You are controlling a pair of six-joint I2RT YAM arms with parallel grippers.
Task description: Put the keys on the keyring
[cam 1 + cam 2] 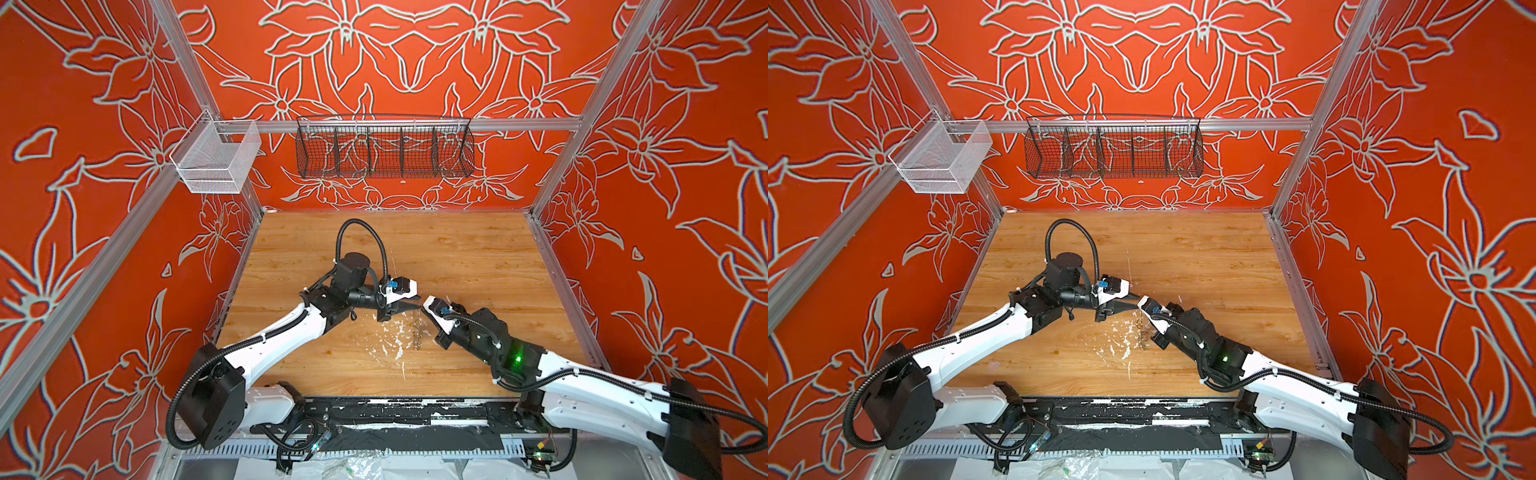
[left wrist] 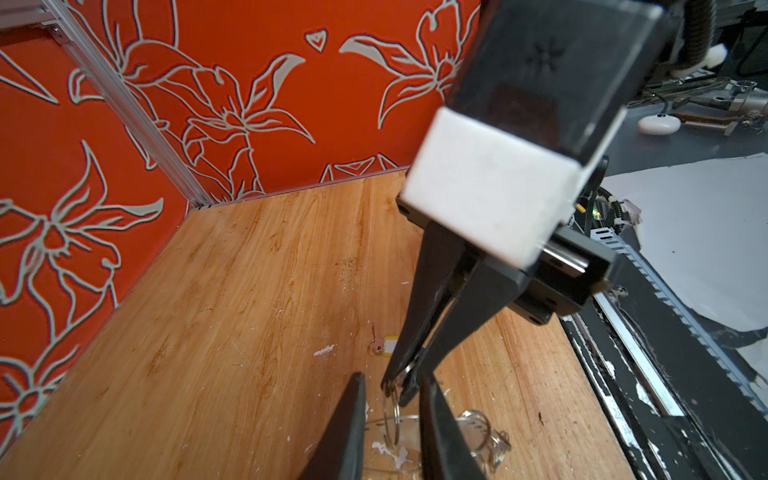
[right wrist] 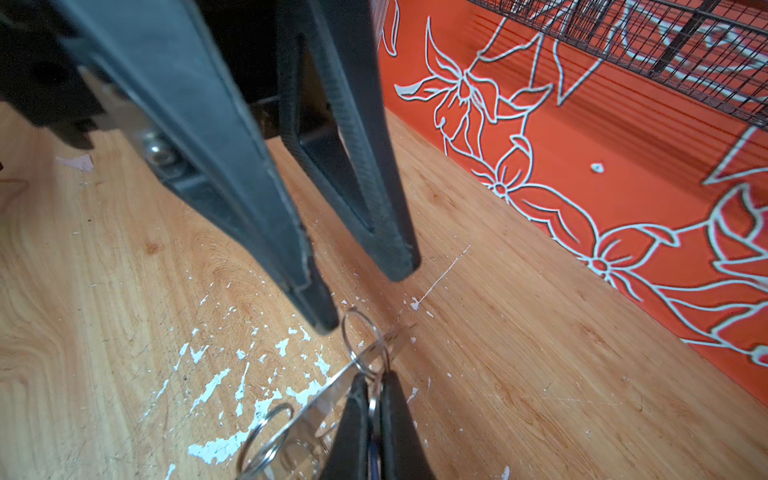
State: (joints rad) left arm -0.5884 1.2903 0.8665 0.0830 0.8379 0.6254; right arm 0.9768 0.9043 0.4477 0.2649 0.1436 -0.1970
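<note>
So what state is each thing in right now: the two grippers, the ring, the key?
Left gripper: open, empty.
Right gripper: shut on a split ring of the keyring.
Keyring: held up tilted by that gripper.
Yellow-tagged key: lying loose on the table, not on the keyring.

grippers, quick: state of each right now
Left tool: open, empty, tips spread just above a split ring on the keyring.
Right tool: shut on the keyring, pinching it at its edge.
</note>
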